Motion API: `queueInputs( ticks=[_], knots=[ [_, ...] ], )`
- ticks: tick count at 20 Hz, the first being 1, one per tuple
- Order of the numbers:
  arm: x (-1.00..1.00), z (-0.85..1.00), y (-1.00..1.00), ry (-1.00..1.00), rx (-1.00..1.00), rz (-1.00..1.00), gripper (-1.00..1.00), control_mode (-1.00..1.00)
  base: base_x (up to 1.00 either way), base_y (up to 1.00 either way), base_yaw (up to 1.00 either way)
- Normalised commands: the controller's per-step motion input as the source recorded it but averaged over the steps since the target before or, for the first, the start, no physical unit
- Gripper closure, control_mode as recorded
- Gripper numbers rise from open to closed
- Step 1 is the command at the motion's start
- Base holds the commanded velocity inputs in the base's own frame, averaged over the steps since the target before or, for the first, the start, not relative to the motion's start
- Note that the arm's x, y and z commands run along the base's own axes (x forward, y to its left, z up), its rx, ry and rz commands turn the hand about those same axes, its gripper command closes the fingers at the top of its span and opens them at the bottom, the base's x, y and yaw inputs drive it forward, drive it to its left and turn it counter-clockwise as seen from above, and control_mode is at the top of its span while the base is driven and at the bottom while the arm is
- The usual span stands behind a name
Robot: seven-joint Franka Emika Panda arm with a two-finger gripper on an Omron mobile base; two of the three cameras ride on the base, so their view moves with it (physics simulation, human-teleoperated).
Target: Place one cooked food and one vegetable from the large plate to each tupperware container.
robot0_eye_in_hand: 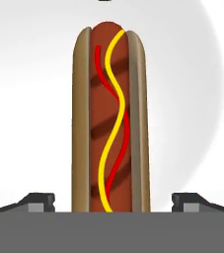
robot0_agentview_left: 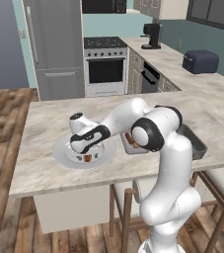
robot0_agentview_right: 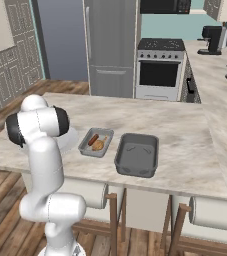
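The hand (robot0_eye_in_hand: 111,202) hangs low over the plate (robot0_agentview_left: 60,153) with its fingers (robot0_eye_in_hand: 37,201) spread wide, the hot dog (robot0_eye_in_hand: 109,118) lying lengthwise between them, directly beneath. That straddle looks meant for closing across the bun's narrow width. Off to the hand's side, the light tray (robot0_agentview_right: 87,148) already holds a sausage (robot0_agentview_right: 93,139); beyond it sits the darker tray (robot0_agentview_right: 137,155).
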Motion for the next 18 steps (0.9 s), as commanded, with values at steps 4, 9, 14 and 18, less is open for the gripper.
queueInputs(
  ticks=[4,9,14,18],
  knots=[
    [0.0,-0.02,0.01,0.0,0.0,0.01,1.0,-1.0,0.0,0.0,0.0],
    [0.0,0.01,-0.02,0.0,0.0,0.0,1.0,-1.0,0.0,0.0,0.0],
    [-0.28,0.68,-0.48,0.0,0.0,0.0,1.0,-1.0,0.0,0.0,0.0],
    [-0.5,0.96,-0.82,-0.02,0.0,0.02,1.0,-1.0,0.0,0.0,0.0]
  ],
)
